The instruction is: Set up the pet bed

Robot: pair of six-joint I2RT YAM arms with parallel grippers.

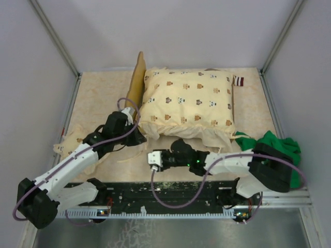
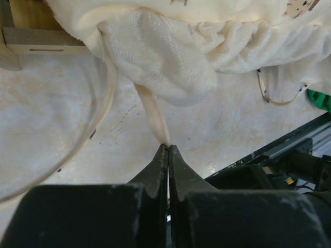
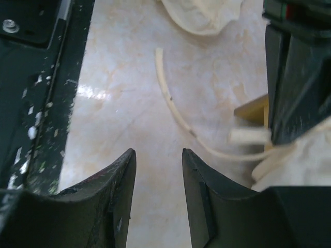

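1. Seen from above, the small light-wood pet bed (image 1: 136,82) with a wavy headboard sat at the middle of the pale marbled counter (image 1: 98,98). Its headboard was on the left.
2. A puffy cream quilt printed with small animals (image 1: 189,101) covered almost the whole bed and spilled over the near edge. A crumpled green cloth (image 1: 276,147) lay to the right, beside the right arm.
3. The left jaws were pinched shut on a thin cream fabric tie (image 2: 154,116). The tie hung from the quilt's near-left corner, just in front of the wooden frame (image 2: 31,39).
4. The right jaws stood open and empty, low over the counter near the quilt's front edge. A second loose cream tie (image 3: 170,101) lay curved on the counter ahead of them, not touching them.
5. The step in hand appeared to be securing or straightening the quilt by its ties.
6. To do it well, the held tie probably needed a slow, low pull toward the frame corner, since a hard tug could drag the quilt off or shift the light frame.
7. The right jaws would likely do best to take the loose tie near its free end, closing squarely across it so the flat strip could not slip out.
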